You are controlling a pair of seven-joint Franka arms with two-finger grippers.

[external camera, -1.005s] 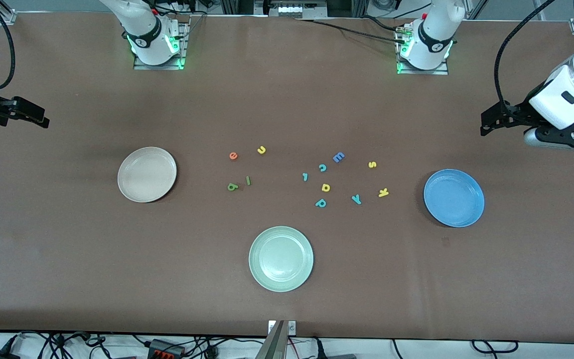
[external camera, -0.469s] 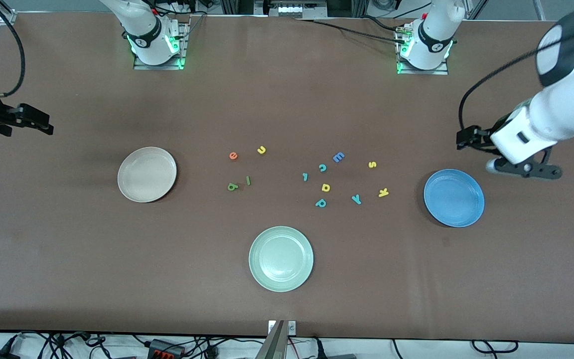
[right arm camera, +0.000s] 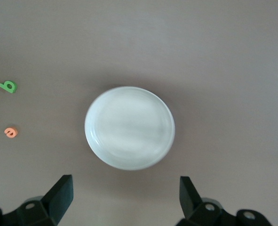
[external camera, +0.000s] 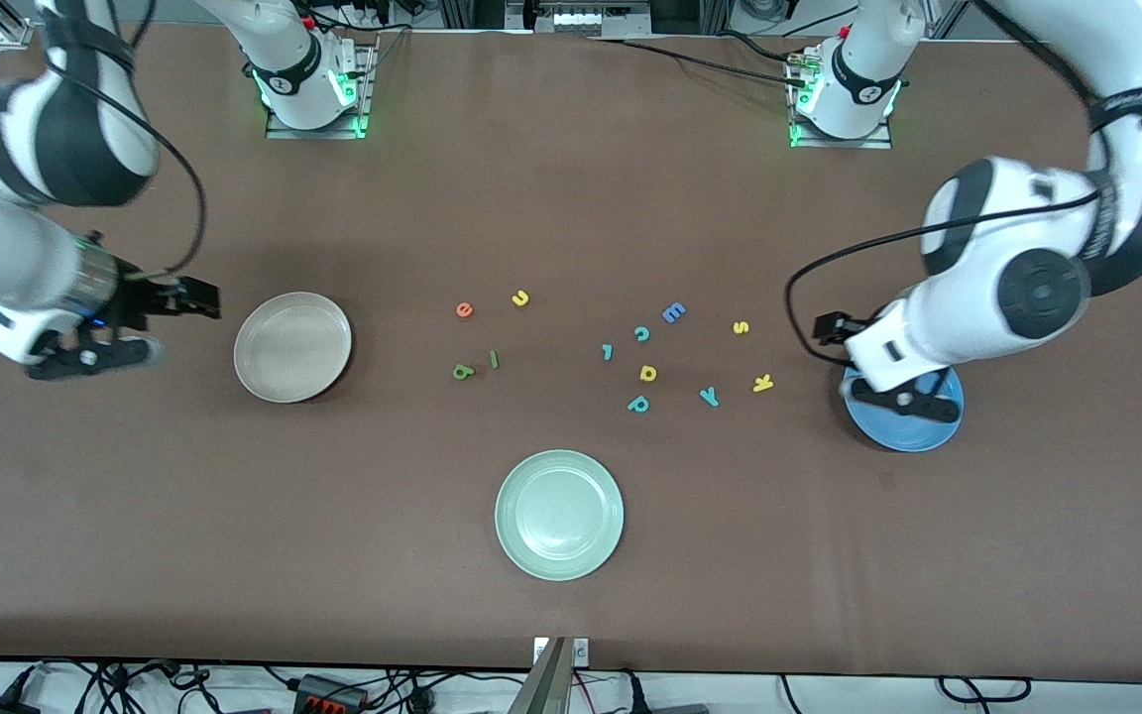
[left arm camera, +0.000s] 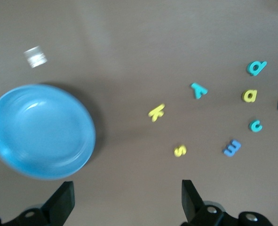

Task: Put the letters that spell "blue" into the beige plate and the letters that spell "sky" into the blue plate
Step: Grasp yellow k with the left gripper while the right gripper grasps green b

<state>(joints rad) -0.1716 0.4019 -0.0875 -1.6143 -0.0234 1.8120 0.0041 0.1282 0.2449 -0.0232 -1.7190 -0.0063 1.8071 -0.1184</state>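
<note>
The beige plate (external camera: pixel 292 347) (right arm camera: pixel 129 128) lies toward the right arm's end of the table. My right gripper (external camera: pixel 196 297) (right arm camera: pixel 124 200) hangs open and empty just beside it. Orange e (external camera: pixel 464 310) (right arm camera: pixel 10 133), yellow u (external camera: pixel 520 297), green b (external camera: pixel 463 372) (right arm camera: pixel 8 86) and green l (external camera: pixel 494 359) lie mid-table. The blue plate (external camera: pixel 903 431) (left arm camera: pixel 40 132) is partly covered by the left arm. My left gripper (external camera: pixel 832 327) (left arm camera: pixel 127 205) is open and empty over the table beside that plate. Yellow s (external camera: pixel 741 326) (left arm camera: pixel 179 150), yellow k (external camera: pixel 762 383) (left arm camera: pixel 156 112) and teal y (external camera: pixel 709 397) (left arm camera: pixel 198 90) lie close by.
A pale green plate (external camera: pixel 559 515) sits nearest the front camera. Stray letters lie among the others: a blue m (external camera: pixel 673 313), a teal c (external camera: pixel 641 333), a yellow d-like letter (external camera: pixel 647 373), a teal p (external camera: pixel 638 404) and a small teal piece (external camera: pixel 607 350).
Both arms have swung in from the table's ends, the left gripper to the blue plate, the right gripper to the beige plate. No letter or plate has moved.
</note>
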